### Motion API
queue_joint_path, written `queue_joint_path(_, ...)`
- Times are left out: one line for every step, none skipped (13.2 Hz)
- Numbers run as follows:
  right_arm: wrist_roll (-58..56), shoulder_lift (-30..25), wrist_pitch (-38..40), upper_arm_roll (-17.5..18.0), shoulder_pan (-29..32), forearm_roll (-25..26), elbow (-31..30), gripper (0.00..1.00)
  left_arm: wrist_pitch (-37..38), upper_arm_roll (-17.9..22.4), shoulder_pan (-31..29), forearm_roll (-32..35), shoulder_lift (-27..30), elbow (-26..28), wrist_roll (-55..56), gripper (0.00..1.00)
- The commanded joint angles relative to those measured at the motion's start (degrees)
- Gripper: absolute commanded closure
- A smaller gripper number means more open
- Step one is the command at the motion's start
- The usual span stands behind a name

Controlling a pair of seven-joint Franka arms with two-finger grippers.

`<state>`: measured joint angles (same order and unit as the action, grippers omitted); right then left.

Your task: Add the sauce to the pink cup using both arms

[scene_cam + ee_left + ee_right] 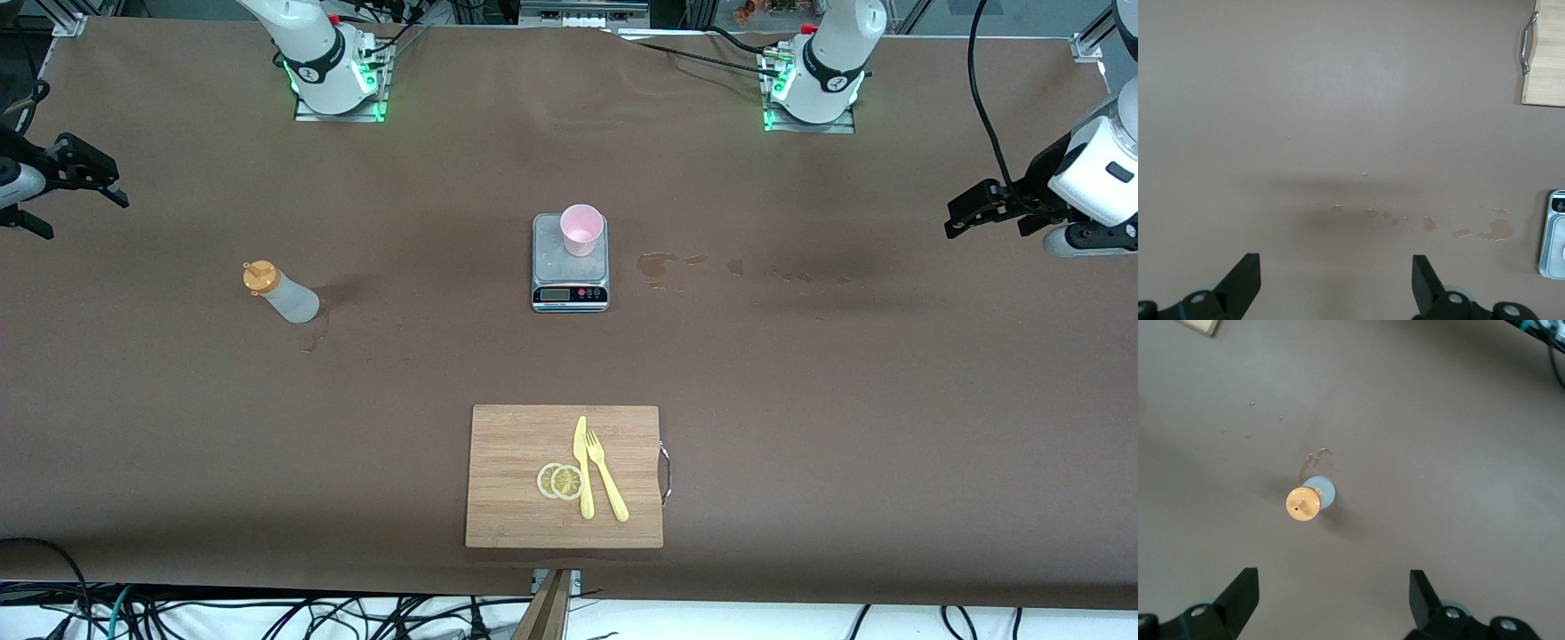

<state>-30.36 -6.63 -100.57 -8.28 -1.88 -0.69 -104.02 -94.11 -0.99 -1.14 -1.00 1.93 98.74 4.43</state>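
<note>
**Both hands wide open and empty, bottle and cup untouched**

Nearest the front camera's edge of the tabletop (178,444), about midway along it, lies a rectangular bamboo cutting board (516,498) with a metal handle (665,473) on its side toward the left arm's end. On it rest two pale lemon slices (560,481), a yellow plastic knife (583,469) and a yellow plastic fork (606,476), side by side.

Farther from the camera, toward the right arm's end, the translucent whitish squeeze bottle of sauce (284,294) with an orange-yellow nozzle cap stands upright on the brown surface. Near the middle of the tabletop sits a grey kitchen scale (570,267); the small light-pink plastic cup (581,229) stands upright on its platform. Just beside the scale, toward the left arm's end, are wet brownish stains (658,264).

The right hand (84,173) hangs at the right arm's end of the tabletop, fingers (1238,597) spread wide, gripping nothing. The left hand (973,209) hangs at the left arm's end, fingers (1241,277) likewise spread wide and empty.
</note>
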Motion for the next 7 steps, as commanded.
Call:
queue_joint_path(10.6, -1.0, 3.0, 0.4, -1.5, 2.1, 2.2, 0.00, 1.5, -0.2, -0.3, 0.6, -0.7, -1.9, 0.5, 0.00)
queue_joint_path(13.4, -0.7, 3.6, 1.0, -2.2, 3.6, 3.7, 0.00, 1.5, -0.3, -0.3, 0.6, -0.8, -2.0, 0.5, 0.00)
queue_joint_path(13.6, -0.1, 3.5, 0.7, -2.3, 3.7, 4.8, 0.00, 1.5, -0.2, -0.3, 0.6, -0.7, -2.0, 0.3, 0.00)
queue_joint_path(13.2, 0.6, 3.6, 0.5, -2.3, 3.4, 5.7, 0.00, 1.5, -0.2, -0.3, 0.6, -0.7, -2.0, 0.3, 0.00)
queue_joint_path(13.2, 1.4, 3.8, 0.4, -2.2, 3.3, 6.5, 0.00, 1.5, -0.3, -0.3, 0.6, -0.7, -2.0, 0.5, 0.00)
queue_joint_path(13.9, 1.7, 4.1, 0.5, -2.3, 3.2, 6.8, 0.00, 1.5, -0.3, -0.3, 0.6, -0.7, -2.0, 0.5, 0.00)
queue_joint_path(14.4, 1.7, 4.1, 0.6, -2.3, 3.0, 6.9, 0.00, 1.5, -0.3, -0.3, 0.6, -0.7, -2.0, 0.5, 0.00)
